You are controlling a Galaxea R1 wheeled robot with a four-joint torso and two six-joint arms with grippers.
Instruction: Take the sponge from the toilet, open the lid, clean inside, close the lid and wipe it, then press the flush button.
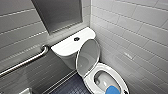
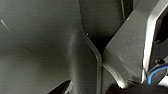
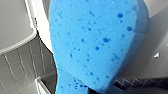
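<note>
The lid (image 1: pixel 88 58) stands open, so cleaning inside is the step in hand. My right jaws grasp the sponge (image 1: pixel 112 90) at the bowl's (image 1: pixel 110 69) five o'clock rim. My left jaws' state I cannot tell. Next, I judge, it must dip inward toward eleven and scrub.

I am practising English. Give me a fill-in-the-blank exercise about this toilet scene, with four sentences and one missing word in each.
1. The lid of the toilet is not closed; it is ___.
2. The colour of the sponge is ___.
3. The flush button sits in the flat top of the white ___.
4. The metal grab bar is fixed to the tiled ___.

Missing words: open; blue; tank; wall.
</note>
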